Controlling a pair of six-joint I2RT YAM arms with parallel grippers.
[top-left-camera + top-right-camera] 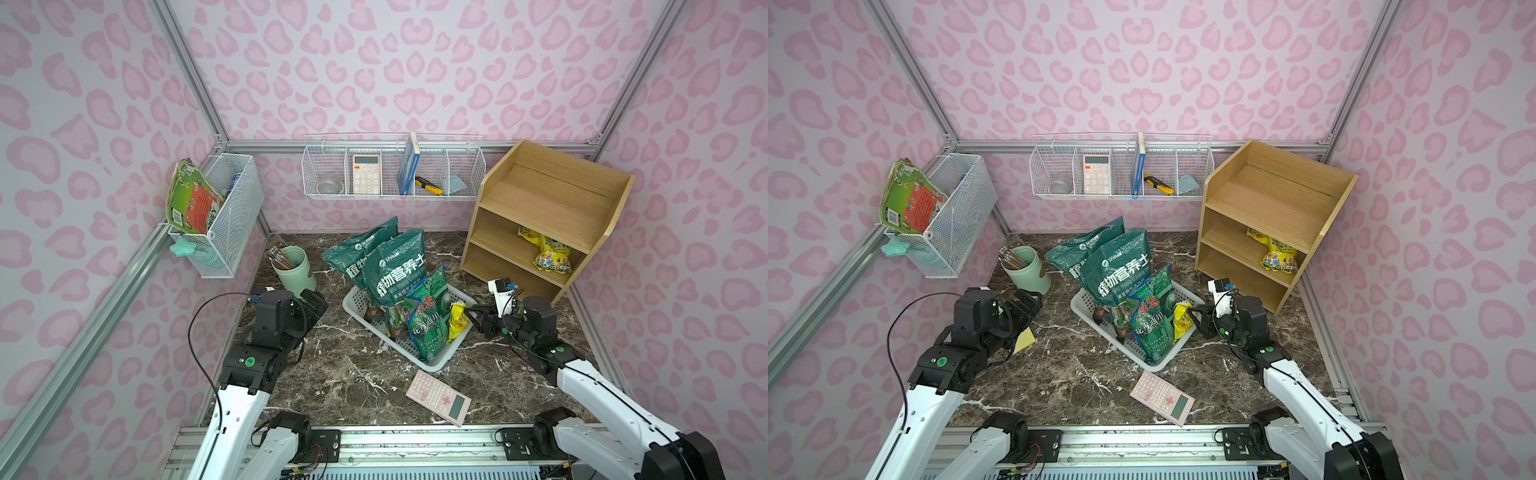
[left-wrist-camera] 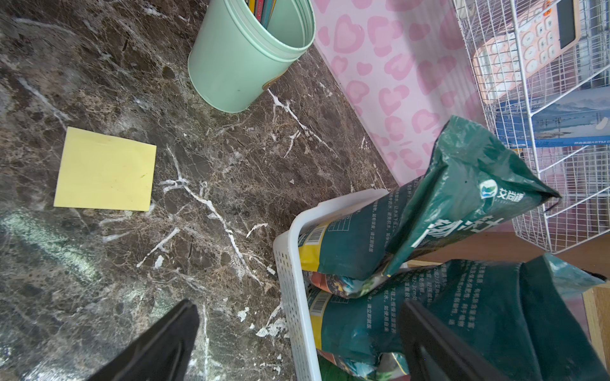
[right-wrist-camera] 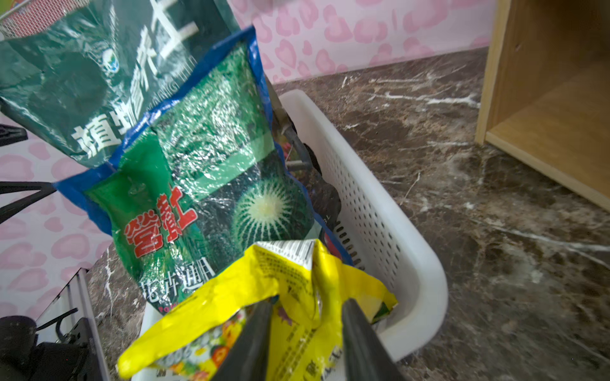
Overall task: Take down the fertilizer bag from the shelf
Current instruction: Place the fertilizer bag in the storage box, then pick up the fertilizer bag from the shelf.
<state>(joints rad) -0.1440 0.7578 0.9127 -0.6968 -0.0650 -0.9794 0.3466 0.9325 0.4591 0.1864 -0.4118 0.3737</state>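
The wood-grain shelf (image 1: 548, 195) (image 1: 1275, 195) stands at the back right. A yellow fertilizer bag (image 1: 548, 253) (image 1: 1277, 255) lies on its middle tier. Another yellow fertilizer bag (image 1: 457, 320) (image 1: 1181, 322) (image 3: 297, 280) leans in the near right corner of the white basket (image 1: 432, 361) (image 3: 396, 231). My right gripper (image 1: 473, 313) (image 1: 1196, 311) (image 3: 305, 303) is at that bag's crumpled top, open, its jaws standing apart on either side of a fold. On the left, my left gripper (image 1: 313, 303) (image 2: 297, 346) hangs open and empty beside the basket (image 2: 293, 280).
Several tall green soil bags (image 1: 395, 270) stand in the basket. A mint cup of pencils (image 1: 293, 270) and a yellow sticky note (image 2: 105, 170) sit at the left. A pink calculator (image 1: 438, 397) lies near the front. White wire baskets (image 1: 392, 166) hang on the walls.
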